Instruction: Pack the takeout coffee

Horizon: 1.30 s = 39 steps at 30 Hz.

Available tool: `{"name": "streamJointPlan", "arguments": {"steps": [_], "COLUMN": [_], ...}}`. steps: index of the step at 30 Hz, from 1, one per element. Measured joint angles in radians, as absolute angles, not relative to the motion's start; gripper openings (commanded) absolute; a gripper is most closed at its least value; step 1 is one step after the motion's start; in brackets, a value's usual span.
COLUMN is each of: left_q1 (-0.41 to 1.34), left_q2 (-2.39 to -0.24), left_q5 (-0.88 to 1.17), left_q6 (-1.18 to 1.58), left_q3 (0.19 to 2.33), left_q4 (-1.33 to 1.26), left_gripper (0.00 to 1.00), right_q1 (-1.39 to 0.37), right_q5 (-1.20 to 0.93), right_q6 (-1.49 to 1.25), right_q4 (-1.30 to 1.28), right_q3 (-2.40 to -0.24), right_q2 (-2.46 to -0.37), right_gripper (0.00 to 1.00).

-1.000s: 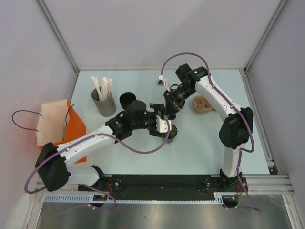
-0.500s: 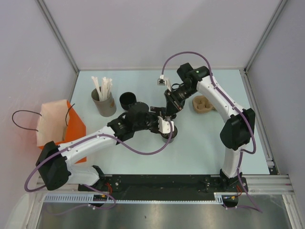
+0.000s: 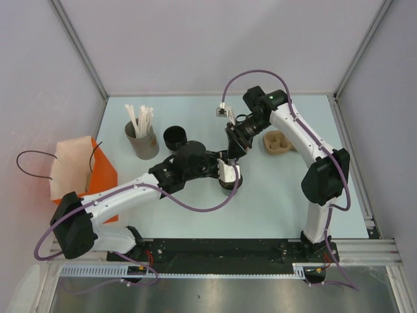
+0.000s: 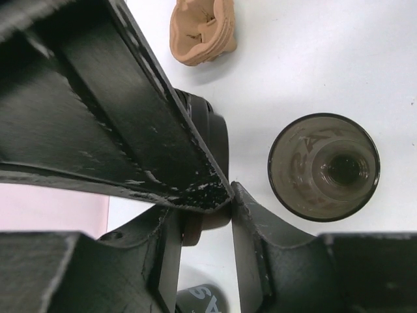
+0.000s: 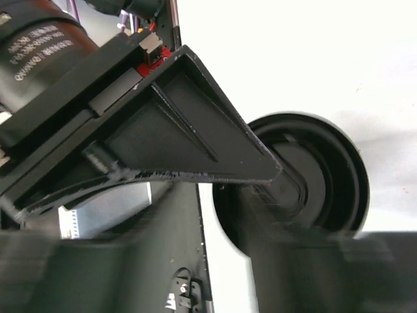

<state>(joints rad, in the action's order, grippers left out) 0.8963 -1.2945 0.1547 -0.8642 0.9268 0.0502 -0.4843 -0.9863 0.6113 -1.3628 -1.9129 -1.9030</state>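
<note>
The takeout coffee [image 3: 232, 187], a small black cup, is in the air above the table and is mostly covered by both grippers. Its round black lid [image 5: 326, 189] faces the right wrist view. My left gripper [image 3: 227, 176] reaches in from the left at the cup's height, with its fingers narrowed about the cup. In the left wrist view its fingertips [image 4: 233, 192] nearly meet, and contact with the cup is hidden. My right gripper [image 3: 229, 155] hangs just over the lid. Its fingers [image 5: 273, 195] stand apart with nothing gripped, and the lower one is blurred.
A black cup with no lid [image 3: 174, 137] and a grey cup of white straws [image 3: 141, 142] stand at the back left. An orange bag [image 3: 78, 171] sits at the left edge. A brown pulp cup carrier [image 3: 277, 142] lies to the right. The left wrist view also shows a lidless cup [image 4: 324, 166] and the carrier [image 4: 202, 29].
My left gripper stayed at the cup and its jaws narrowed from wide open. My right gripper stayed over the lid and its fingers parted.
</note>
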Motion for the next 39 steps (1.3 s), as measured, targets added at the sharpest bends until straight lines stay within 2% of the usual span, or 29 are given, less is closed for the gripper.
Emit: {"name": "streamJointPlan", "arguments": {"steps": [2, 4, 5, 8, 12, 16, 24, 33, 39], "left_q1": [0.897, 0.898, 0.899, 0.899, 0.878, 0.811, 0.662, 0.576, 0.543], "left_q2": [-1.295, -1.293, -1.291, -1.272, -1.24, -1.234, -1.231, -1.202, -1.19], "left_q5": [0.153, 0.153, 0.153, 0.159, 0.194, 0.28, 0.545, 0.887, 1.007], "left_q6": [-0.862, -0.856, -0.853, -0.833, -0.779, -0.691, -0.454, -0.189, -0.052], "left_q3": [0.927, 0.926, 0.924, 0.916, 0.918, 0.947, 0.992, 0.973, 0.944], "left_q4": [0.051, 0.05, 0.05, 0.051, 0.062, 0.089, 0.095, -0.008, -0.101], "left_gripper": [0.28, 0.28, 0.28, 0.29, 0.31, 0.31, 0.31, 0.31, 0.31], "right_q1": [-0.469, -0.434, -0.411, -0.334, -0.284, -0.32, -0.407, -0.417, -0.417], "right_q5": [-0.994, -1.011, -1.019, -1.037, -1.033, -0.989, -0.849, -0.82, -0.896], "right_q6": [0.625, 0.648, 0.659, 0.7, 0.762, 0.765, 0.691, 0.548, 0.525], "right_q4": [-1.37, -1.37, -1.366, -1.346, -1.336, -1.298, -0.982, -0.641, -0.612], "right_q3": [-1.932, -1.976, -2.002, -2.048, -2.016, -1.855, -1.463, -1.364, -1.354], "right_q2": [-1.903, -1.903, -1.903, -1.881, -1.803, -1.678, -1.405, -1.312, -1.311], "right_gripper": [0.69, 0.73, 0.8, 0.9, 0.94, 1.0, 1.0, 0.99, 0.97]}}
